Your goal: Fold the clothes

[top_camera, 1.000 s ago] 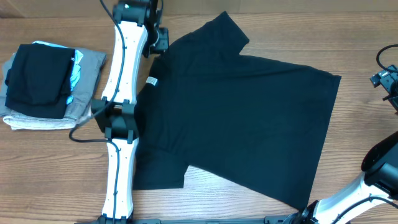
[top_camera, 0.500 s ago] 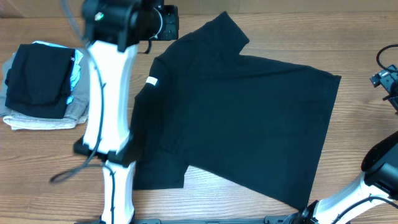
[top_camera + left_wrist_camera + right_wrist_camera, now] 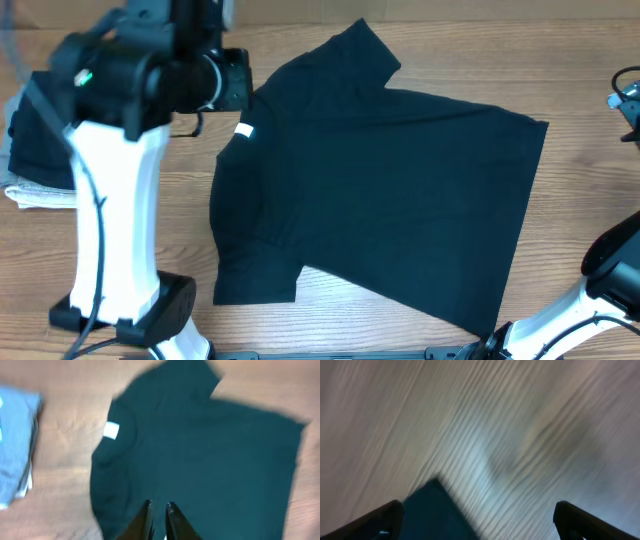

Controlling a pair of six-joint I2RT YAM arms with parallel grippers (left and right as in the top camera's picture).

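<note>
The black T-shirt point(image 3: 390, 170) lay flat, mid-frame on the worktop point(image 3: 560, 60), no fold made. My left tool point(image 3: 159, 506) hung closed and empty above it; my right tool point(image 3: 479, 521) gaped wide. Next, I judged: pinch a sleeve point(image 3: 365, 50).

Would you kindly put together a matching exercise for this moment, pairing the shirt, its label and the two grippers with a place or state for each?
Things:
1. black T-shirt
2. white neck label
3. left gripper
4. right gripper

Places or states:
A. jaws wide open
B. spread out unfolded on the table
C. fingers closed together, nothing between them
D. at the collar

Pairs: 1-B, 2-D, 3-C, 4-A
</note>
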